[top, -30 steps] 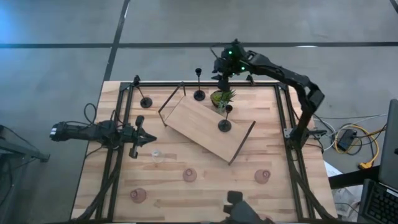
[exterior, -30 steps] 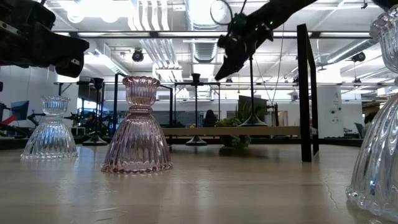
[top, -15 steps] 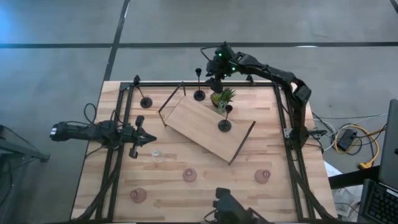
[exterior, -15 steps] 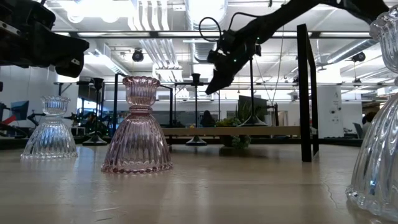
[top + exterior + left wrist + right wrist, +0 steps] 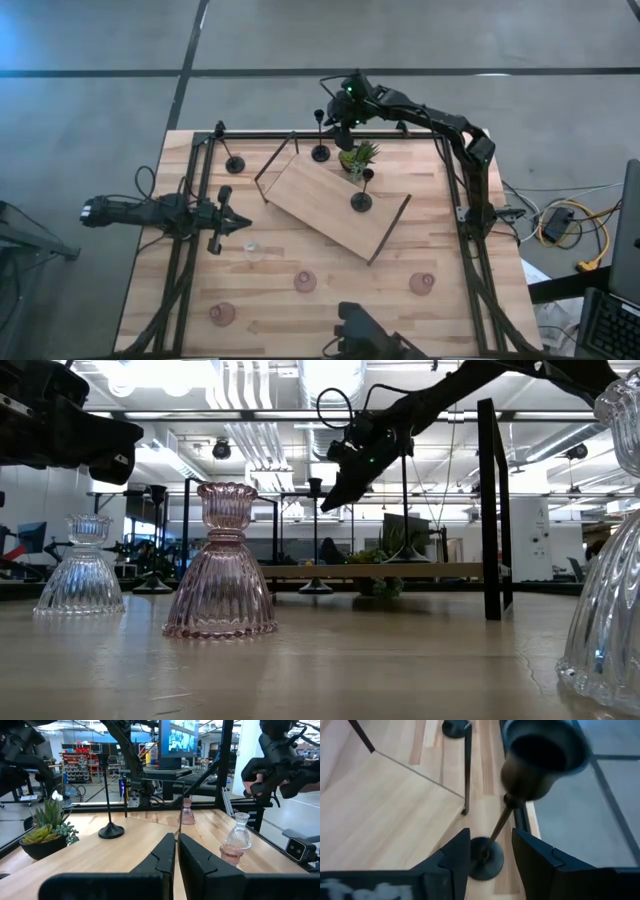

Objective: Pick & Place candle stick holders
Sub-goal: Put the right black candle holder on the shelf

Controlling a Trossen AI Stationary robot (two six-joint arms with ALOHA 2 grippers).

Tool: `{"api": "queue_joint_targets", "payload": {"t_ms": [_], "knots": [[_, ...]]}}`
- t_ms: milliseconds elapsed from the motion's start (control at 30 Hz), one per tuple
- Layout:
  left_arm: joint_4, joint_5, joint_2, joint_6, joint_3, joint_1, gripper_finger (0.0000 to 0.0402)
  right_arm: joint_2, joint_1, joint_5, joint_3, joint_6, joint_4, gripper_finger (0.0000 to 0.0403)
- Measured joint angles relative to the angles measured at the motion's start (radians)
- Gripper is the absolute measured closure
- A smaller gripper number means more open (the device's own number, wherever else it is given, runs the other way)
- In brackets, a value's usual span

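Note:
Three slim black candle stick holders stand upright on their round bases: one at the far left (image 5: pixel 234 163), one at the far edge (image 5: pixel 320 152), one on the wooden board (image 5: pixel 360 202). A clear glass cup (image 5: pixel 254 250) and three pink cups (image 5: pixel 304 282) stand on the near half of the table. My right gripper (image 5: pixel 333 128) is open, tilted down over the far holder. In the right wrist view its fingers (image 5: pixel 455 855) stand on either side of the thin stem (image 5: pixel 500 827) below the cup (image 5: pixel 542 750), without touching. My left gripper (image 5: pixel 174 851) rests shut at the table's left.
The wooden board (image 5: pixel 330 205) with dark metal handles lies slanted mid-table. A small green potted plant (image 5: pixel 357 157) sits behind the middle of its far long side, close to the right gripper. A black frame (image 5: pixel 448 180) runs along the table's edges.
My right gripper has moved toward the table's left edge and down, tipping further downward, until it stands at the far holder's stem. The holders and cups have stayed where they were.

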Motion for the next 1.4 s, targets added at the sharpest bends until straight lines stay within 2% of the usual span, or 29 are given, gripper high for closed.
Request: {"api": "queue_joint_targets", "payload": {"t_ms": [600, 867, 1000, 1133, 1400], "knots": [[0.0, 0.0, 0.0, 0.0, 0.0, 0.0, 0.0376, 0.005, 0.016, -0.019, 0.0, 0.03, 0.091, 0.0281], [0.0, 0.0, 0.0, 0.0, 0.0, 0.0, 0.0376, 0.055, 0.02, -0.012, 0.0, 0.045, 0.122, 0.0279], [0.0, 0.0, 0.0, 0.0, 0.0, 0.0, 0.0376, 0.065, 0.02, -0.01, 0.0, 0.026, 0.115, 0.0312], [0.0, 0.0, 0.0, 0.0, 0.0, 0.0, 0.0376, 0.062, 0.019, -0.008, 0.0, -0.011, 0.102, 0.038], [0.0, 0.0, 0.0, 0.0, 0.0, 0.0, 0.0376, 0.024, 0.017, -0.007, 0.108, -0.107, -0.108, 0.0391]]}}
